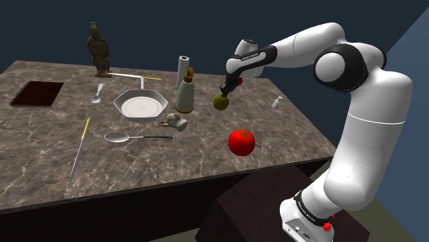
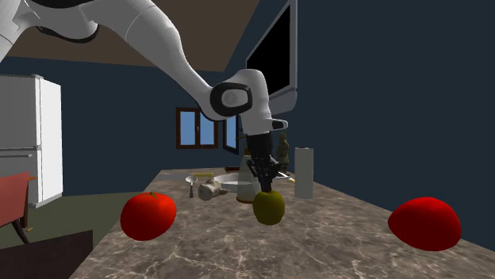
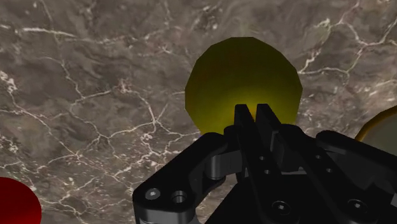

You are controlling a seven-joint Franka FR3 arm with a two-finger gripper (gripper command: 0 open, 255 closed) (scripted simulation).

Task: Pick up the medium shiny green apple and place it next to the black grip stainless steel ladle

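The yellow-green apple (image 1: 221, 102) (image 2: 269, 208) (image 3: 242, 79) is at the back middle of the marble table, right beside a tan bottle (image 1: 185, 93). My black gripper (image 1: 225, 89) (image 2: 264, 185) (image 3: 254, 118) comes down on the apple's top. Its fingers are drawn nearly together and pinch the top of the fruit. I cannot tell whether the apple rests on the stone or hangs just above it. The ladle (image 1: 137, 137), with a steel bowl and a thin black grip, lies flat further toward the shoulder view's left, nearer the front.
A red round fruit (image 1: 241, 141) (image 2: 147, 215) sits near the front edge, and another red one (image 2: 424, 223) shows in the second exterior view. A white angular dish (image 1: 159, 100), a paper roll (image 1: 183, 69), a figurine (image 1: 99, 48), a spoon (image 1: 97, 93) and a yellow-handled tool (image 1: 79, 148) stand around the ladle.
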